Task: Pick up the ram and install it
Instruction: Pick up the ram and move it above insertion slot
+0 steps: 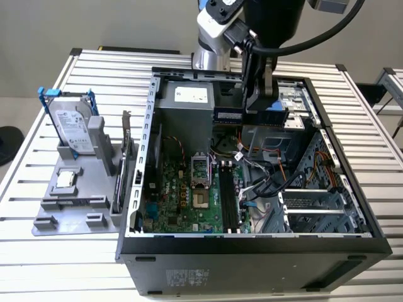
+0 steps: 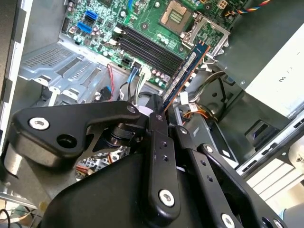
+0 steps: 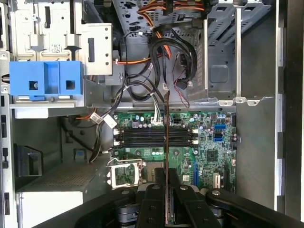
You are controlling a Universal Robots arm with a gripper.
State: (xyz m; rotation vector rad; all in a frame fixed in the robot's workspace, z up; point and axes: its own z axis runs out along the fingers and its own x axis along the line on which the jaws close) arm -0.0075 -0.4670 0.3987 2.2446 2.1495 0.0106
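Observation:
My gripper [image 1: 258,108] hangs over the back half of the open computer case [image 1: 135,189], shut on the ram [image 1: 250,115]. The ram is a long dark strip with a label, held level above the cables. In the second wrist view the ram [image 2: 186,71] sticks out from the gripper [image 2: 159,114] toward the motherboard. The first wrist view has it edge-on, a thin line [image 3: 166,137] crossing over the black memory slots [image 3: 154,137]. Those slots [image 1: 228,198] lie lower in the case, beside the processor socket [image 1: 199,179], and the ram is well above them.
Bundled cables [image 1: 252,167] and drive cages [image 1: 315,207] fill the case on the exterior view's right. A power supply [image 1: 189,97] sits at the back. Left of the case a grey holder [image 1: 69,207] carries a blue-framed hard drive [image 1: 69,126], a processor [image 1: 66,179] and an upright card [image 1: 124,163].

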